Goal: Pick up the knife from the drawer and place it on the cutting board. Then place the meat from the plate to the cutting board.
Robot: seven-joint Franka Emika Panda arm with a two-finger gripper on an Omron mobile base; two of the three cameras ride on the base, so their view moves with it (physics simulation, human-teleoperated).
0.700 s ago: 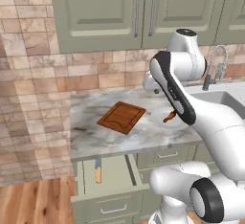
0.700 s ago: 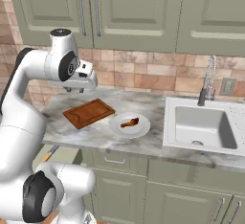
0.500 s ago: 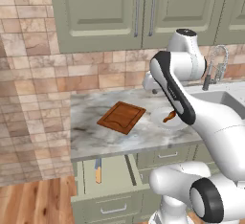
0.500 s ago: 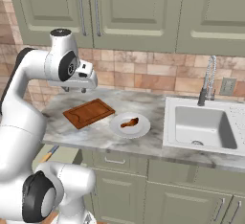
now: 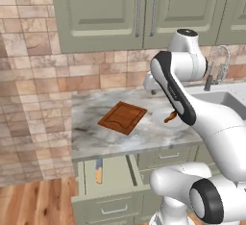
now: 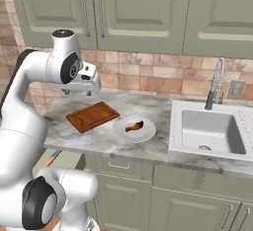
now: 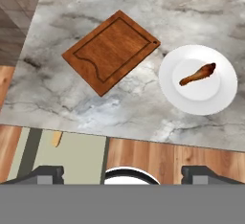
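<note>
Knife (image 5: 98, 170) in open drawer (image 5: 111, 172) in left base view, sink (image 6: 210, 132) in right

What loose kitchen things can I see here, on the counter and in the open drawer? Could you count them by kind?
cutting board: 1, on the counter
plate: 1, beside the board
meat: 1, on the plate
knife: 1, in the open drawer
Total: 4

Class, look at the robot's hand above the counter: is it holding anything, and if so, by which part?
Nothing is held. The hand is open above the counter; the knife lies in the drawer, and the meat rests on the plate.
</note>
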